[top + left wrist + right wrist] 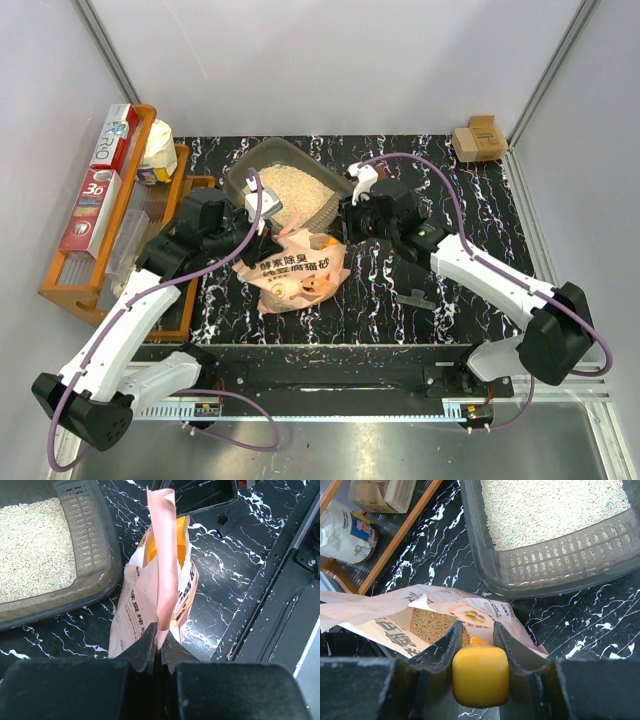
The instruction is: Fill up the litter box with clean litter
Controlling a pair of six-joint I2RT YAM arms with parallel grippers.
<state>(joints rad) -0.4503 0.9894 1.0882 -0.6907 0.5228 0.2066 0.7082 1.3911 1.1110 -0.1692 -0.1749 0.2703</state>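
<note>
The dark grey litter box (240,176) stands at the back centre, with beige clean litter (295,188) in it. It also shows in the left wrist view (95,555) and the right wrist view (545,575). The pink printed bag (295,275) lies just in front of it. My left gripper (160,635) is shut on the bag's upper edge (162,555) and holds the mouth open. My right gripper (477,627) is shut on the yellow scoop handle (480,675). The scoop reaches into the bag, where tan litter (432,625) shows.
An orange wooden rack (55,282) with boxes and bags stands along the left side. A cardboard box (478,138) sits at the back right corner. A small dark part (415,297) lies on the marble tabletop right of the bag.
</note>
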